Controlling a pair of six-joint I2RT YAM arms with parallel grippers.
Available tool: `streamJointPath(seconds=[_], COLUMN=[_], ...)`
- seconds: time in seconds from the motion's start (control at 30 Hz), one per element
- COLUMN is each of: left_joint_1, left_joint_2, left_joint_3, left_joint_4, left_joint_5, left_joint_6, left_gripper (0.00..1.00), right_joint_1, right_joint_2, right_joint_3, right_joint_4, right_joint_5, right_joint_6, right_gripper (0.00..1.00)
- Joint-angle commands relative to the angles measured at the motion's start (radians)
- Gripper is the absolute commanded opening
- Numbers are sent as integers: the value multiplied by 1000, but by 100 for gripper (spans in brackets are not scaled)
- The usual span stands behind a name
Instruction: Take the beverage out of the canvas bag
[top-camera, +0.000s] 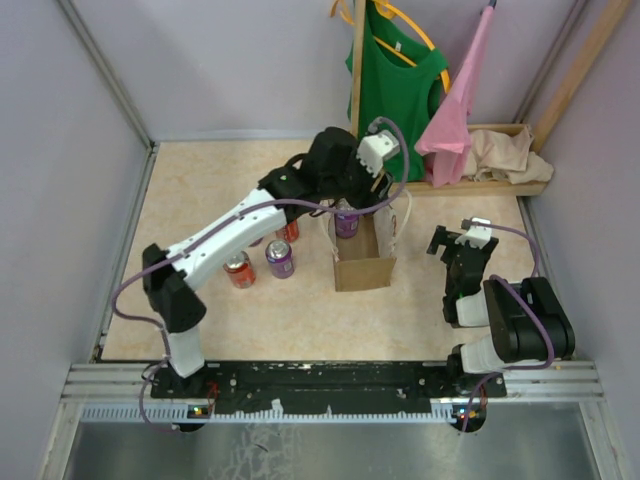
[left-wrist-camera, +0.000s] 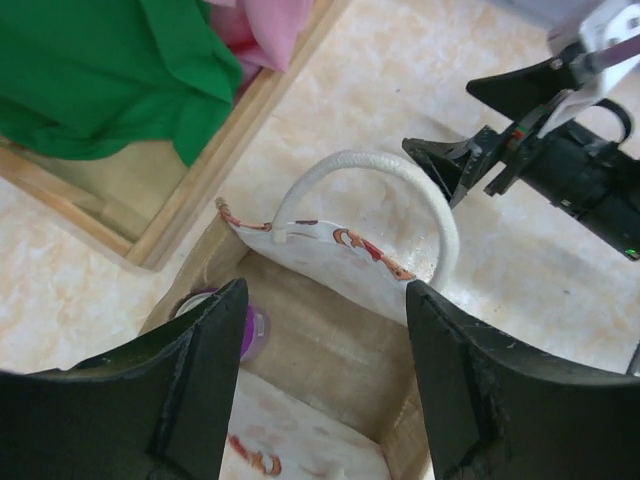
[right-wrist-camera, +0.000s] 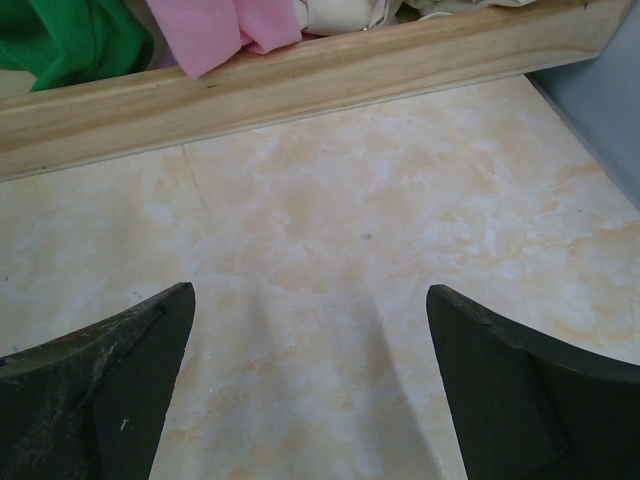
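Fingers apart, left gripper (left-wrist-camera: 325, 290) hangs over the canvas bag (top-camera: 365, 262) on a beige marbled tabletop (top-camera: 200, 190) between lavender walls (top-camera: 60, 150); right gripper (right-wrist-camera: 310, 300), also open, over bare tabletop.

The tan-brown box-shaped canvas bag (top-camera: 364, 270) stands upright near the middle of the pale marbled table (top-camera: 200, 190), its top open. A white loop handle (left-wrist-camera: 372, 163) arches above one wall, whose pale lining carries small printed figures. Inside, in a far corner, a purple beverage can (left-wrist-camera: 250, 332) stands upright, its top and side showing.
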Motion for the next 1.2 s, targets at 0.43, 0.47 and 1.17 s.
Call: streamJointPath(seconds=[0.43, 0.47, 1.17], left_joint_1=[-12, -6, 61], left_joint_2=[295, 292, 356], left_joint_3=[230, 217, 166], left_joint_4=[-232, -224, -178], left_joint_5=[-245, -259, -256], left_joint_6=[-47, -52, -90], left_gripper=[75, 75, 76], right_joint_1=[-1, -1, -1], right_joint_2=[1, 1, 1], right_joint_3=[27, 27, 27], right_joint_4=[61, 62, 62], right_joint_5=[11, 12, 11], right_joint_6=[-10, -9, -10], right_gripper=[99, 99, 99])
